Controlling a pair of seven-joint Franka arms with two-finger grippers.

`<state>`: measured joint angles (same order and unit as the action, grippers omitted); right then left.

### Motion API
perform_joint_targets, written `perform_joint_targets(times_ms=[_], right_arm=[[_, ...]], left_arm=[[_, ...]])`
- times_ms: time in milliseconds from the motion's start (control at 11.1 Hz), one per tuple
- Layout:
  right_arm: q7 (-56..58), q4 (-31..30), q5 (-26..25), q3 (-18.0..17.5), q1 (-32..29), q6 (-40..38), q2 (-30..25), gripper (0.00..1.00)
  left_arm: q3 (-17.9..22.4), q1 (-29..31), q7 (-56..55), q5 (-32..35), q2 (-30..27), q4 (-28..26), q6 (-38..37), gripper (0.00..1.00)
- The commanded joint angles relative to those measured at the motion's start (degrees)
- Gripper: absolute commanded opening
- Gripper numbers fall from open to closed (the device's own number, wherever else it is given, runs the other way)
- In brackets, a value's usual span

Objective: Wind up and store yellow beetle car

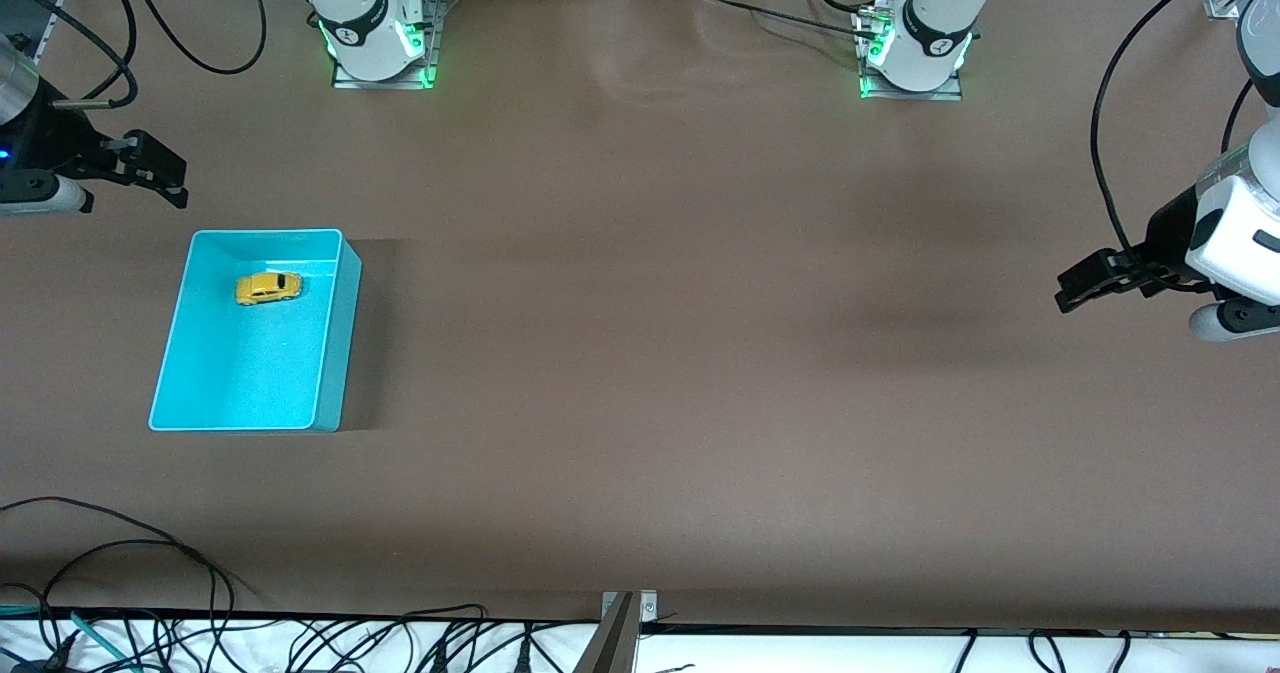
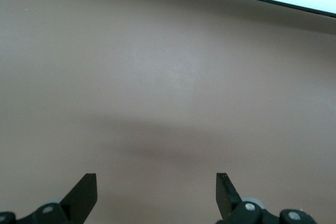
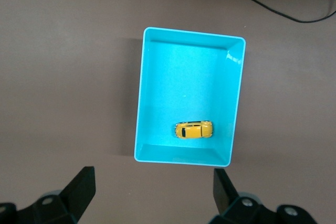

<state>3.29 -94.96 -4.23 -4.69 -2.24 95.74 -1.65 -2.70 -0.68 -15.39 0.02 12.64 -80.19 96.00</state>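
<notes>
The yellow beetle car (image 1: 268, 288) lies on its wheels inside the cyan bin (image 1: 335, 353), toward the bin's 12 o'clock end in the front view. The right end effector (image 1: 160, 178) hovers past the bin's 11 o'clock corner, fingers apart and empty. The left end effector (image 1: 1085, 288) waits above bare surface (image 1: 640, 373), fingers apart. One risk, as I judge it: a wound spring could roll the car against the bin wall.

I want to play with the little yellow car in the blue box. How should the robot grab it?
Probably from straight above, pinching the yellow car across its narrow body, one finger on each door side. It sits upright on its wheels in the blue box, in the half farther from the front camera, with room around it. The right gripper, open and close by, seems handiest; the left gripper waits open.
</notes>
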Motion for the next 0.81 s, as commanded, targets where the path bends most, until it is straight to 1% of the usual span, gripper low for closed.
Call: perform_joint_targets(times_ms=[0, 361, 633, 723], right_arm=[[0.6, 2.2, -3.3, -0.4, 0.1, -1.7, 0.1, 1.00], [0.6, 2.2, -3.6, -1.9, 0.4, -2.1, 0.1, 1.00], [0.6, 2.2, -3.4, -2.1, 0.4, -2.1, 0.7, 1.00], [-0.4, 2.2, -2.6, -2.0, 0.4, -1.8, 0.8, 1.00]], left_arm=[[0.2, -0.2, 0.5, 0.2, -0.3, 0.6, -0.9, 1.00], [0.2, -0.3, 0.5, 0.2, -0.3, 0.6, -0.9, 1.00], [0.2, -0.3, 0.4, 0.2, -0.3, 0.7, -0.9, 1.00], [0.2, -0.3, 0.4, 0.2, -0.3, 0.7, -0.9, 1.00]])
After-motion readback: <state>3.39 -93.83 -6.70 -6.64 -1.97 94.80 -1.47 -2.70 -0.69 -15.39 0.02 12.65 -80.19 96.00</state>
